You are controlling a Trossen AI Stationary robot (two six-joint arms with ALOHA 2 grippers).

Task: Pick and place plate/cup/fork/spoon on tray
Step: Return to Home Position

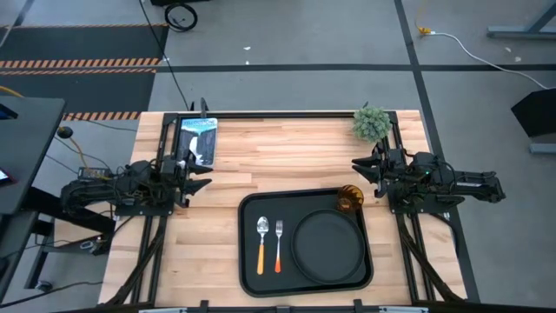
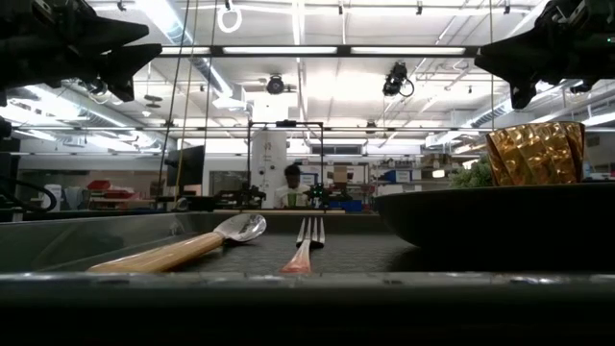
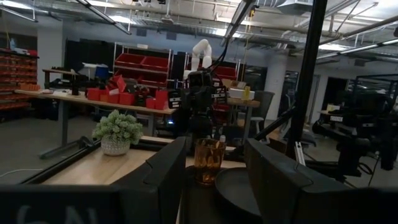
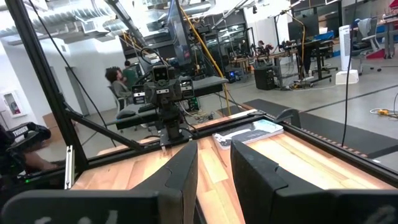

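All four pieces of tableware already lie within the tray (image 1: 250,261), so the task looks finished, or very close to it. The plate (image 1: 327,247) sits flat in the tray's right half. The spoon (image 1: 261,243) and the fork (image 1: 279,245) lie side by side in the left half, heads toward the far edge, handles toward the near edge, close together but apart from the plate. The amber cup (image 1: 350,199) stands upright at the tray's far right corner, just beside the plate's rim; whether it touches the rim cannot be told.

Neither arm carries anything. The left gripper (image 1: 201,183) hovers over the tabletop (image 1: 287,152) well to the left of the tray, its fingers (image 3: 165,177) spread apart and empty. The right gripper (image 1: 360,167) hangs above the tabletop just beyond the cup, fingers (image 4: 183,171) likewise parted with nothing between them.

No tableware remains loose on the tabletop; only a small potted plant (image 1: 371,123) at the far right corner and a flat printed card (image 1: 198,139) at the far left lie outside the tray. What is left seems only for the arms to settle at rest.
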